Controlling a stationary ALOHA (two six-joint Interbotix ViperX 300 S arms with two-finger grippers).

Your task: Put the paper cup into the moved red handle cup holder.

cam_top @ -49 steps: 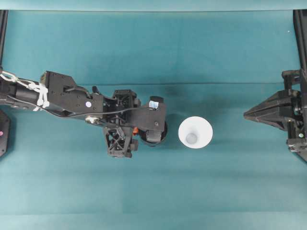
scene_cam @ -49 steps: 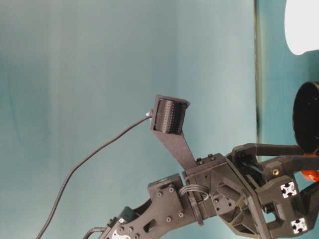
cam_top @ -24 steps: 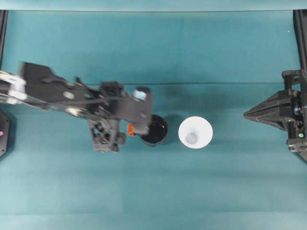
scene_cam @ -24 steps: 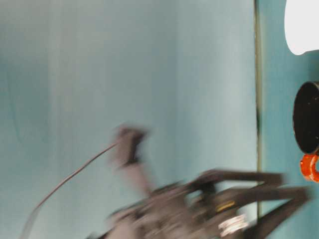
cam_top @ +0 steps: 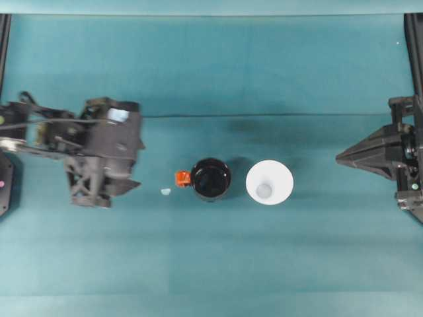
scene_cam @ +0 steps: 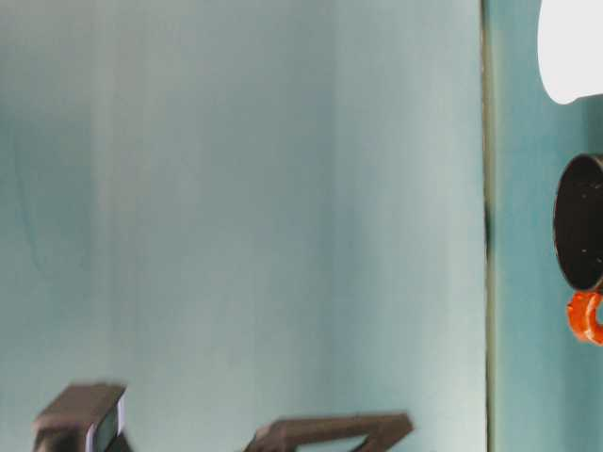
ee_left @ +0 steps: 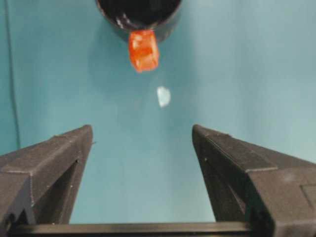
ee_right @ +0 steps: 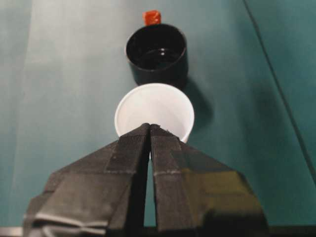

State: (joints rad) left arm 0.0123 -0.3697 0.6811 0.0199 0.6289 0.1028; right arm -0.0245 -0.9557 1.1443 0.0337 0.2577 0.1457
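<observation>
The red handle cup holder [cam_top: 211, 179], glossy black with a red-orange tab pointing left, stands upright mid-table, apart from both grippers. Just to its right stands the white paper cup [cam_top: 269, 183], upright and open, a small gap between them. My left gripper [cam_top: 137, 165] is open and empty, well left of the holder. In the left wrist view the left gripper [ee_left: 143, 136] has the holder [ee_left: 138, 12] ahead between spread fingers. My right gripper [cam_top: 341, 158] rests shut at the far right; the right wrist view shows the right gripper [ee_right: 149, 127] just before the paper cup [ee_right: 154, 106], with the holder [ee_right: 156, 52] behind.
A small pale speck [cam_top: 165, 191] lies on the teal cloth just left of the handle tab. The table-level view shows the paper cup [scene_cam: 570, 47] and the holder [scene_cam: 579, 221] standing on the table. Black frame posts stand at both table sides.
My left gripper has let go of the holder and pulled back left, leaving the holder standing free beside the cup. The right arm has not moved.
</observation>
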